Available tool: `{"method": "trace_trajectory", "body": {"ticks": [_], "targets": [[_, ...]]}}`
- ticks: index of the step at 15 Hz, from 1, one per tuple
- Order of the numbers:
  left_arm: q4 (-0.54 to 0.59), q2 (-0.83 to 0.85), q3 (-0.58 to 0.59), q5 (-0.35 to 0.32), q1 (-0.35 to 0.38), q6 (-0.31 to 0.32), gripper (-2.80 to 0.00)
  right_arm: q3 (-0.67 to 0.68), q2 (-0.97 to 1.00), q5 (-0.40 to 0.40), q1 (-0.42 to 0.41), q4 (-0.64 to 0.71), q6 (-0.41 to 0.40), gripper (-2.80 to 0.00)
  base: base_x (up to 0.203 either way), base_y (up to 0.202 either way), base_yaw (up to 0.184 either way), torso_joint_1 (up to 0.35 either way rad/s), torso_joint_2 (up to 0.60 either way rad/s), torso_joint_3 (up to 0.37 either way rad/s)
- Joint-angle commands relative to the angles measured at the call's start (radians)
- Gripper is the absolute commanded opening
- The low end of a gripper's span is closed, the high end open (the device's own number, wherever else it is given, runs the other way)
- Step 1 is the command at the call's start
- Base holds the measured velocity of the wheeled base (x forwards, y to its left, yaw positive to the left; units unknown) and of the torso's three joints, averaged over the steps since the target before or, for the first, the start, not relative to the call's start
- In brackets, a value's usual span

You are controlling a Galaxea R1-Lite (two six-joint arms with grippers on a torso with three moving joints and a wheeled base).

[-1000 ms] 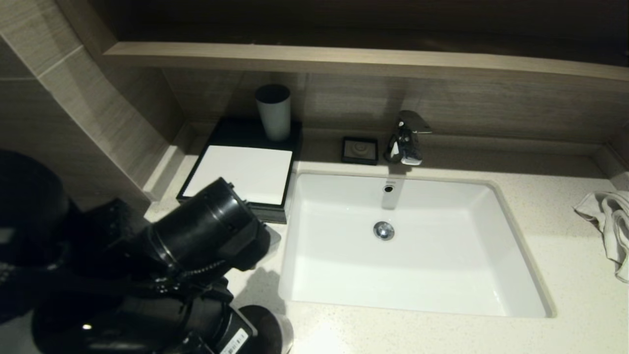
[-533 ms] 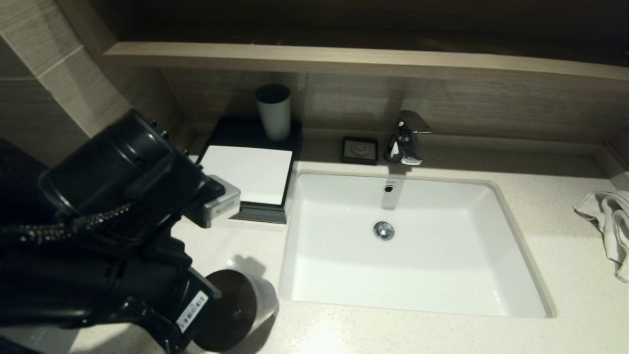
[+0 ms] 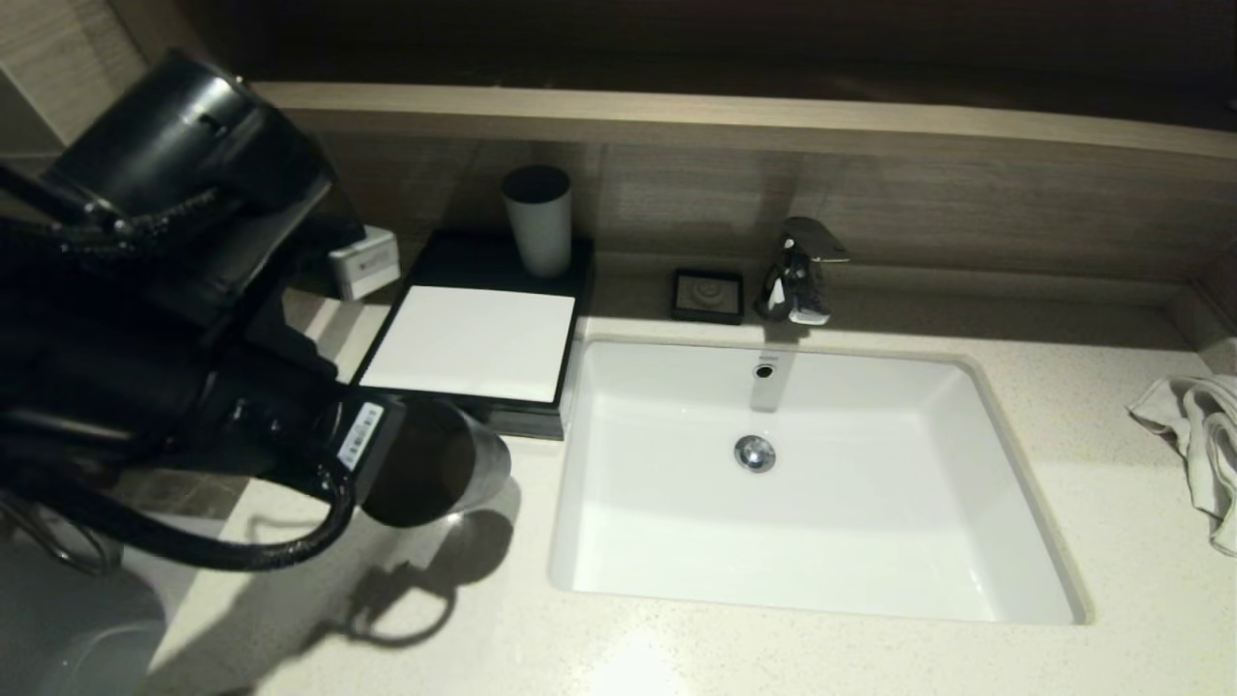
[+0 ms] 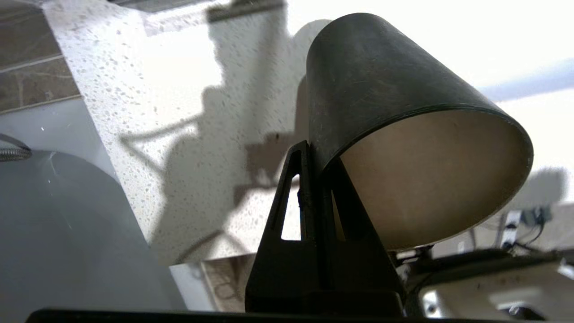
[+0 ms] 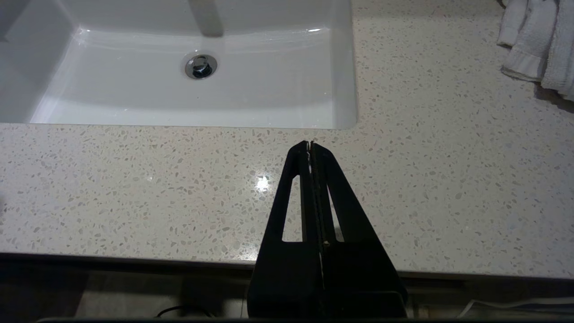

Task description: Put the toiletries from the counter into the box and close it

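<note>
Since the previous frames, my left arm has swung up toward 10 o'clock, lifting the black cup off the counter; it now hangs tilted in front of the box. Left gripper is clenched on the cup's rim, one finger inside the wall, one outside. Box sits at 10 o'clock from the sink, drawer shut, with the grey cup upright on its rear. No sachets are visible. Right gripper is parked above the counter's front edge, fingers pressed together, holding nothing. Towel lies at 3 o'clock.
</note>
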Motion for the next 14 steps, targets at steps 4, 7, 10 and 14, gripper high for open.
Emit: {"method": "trace_trajectory", "body": {"ticks": [4, 7, 10, 14], "targets": [[0.066, 0.124, -0.193, 0.003, 0.075, -0.082, -2.8, 0.0, 0.0, 0.0, 0.0, 0.0, 0.0, -2.8, 0.0, 0.0, 0.0, 0.0, 0.0, 0.0], [0.111, 0.194, -0.311, 0.003, 0.12, -0.125, -2.8, 0.0, 0.0, 0.0, 0.0, 0.0, 0.0, -2.8, 0.0, 0.0, 0.0, 0.0, 0.0, 0.0], [0.13, 0.264, -0.397, 0.003, 0.156, -0.162, -2.8, 0.0, 0.001, 0.0, 0.0, 0.0, 0.0, -2.8, 0.0, 0.0, 0.0, 0.0, 0.0, 0.0], [0.136, 0.299, -0.462, 0.003, 0.181, -0.211, -2.8, 0.0, 0.002, 0.0, 0.0, 0.0, 0.0, -2.8, 0.0, 0.0, 0.0, 0.0, 0.0, 0.0]]}}
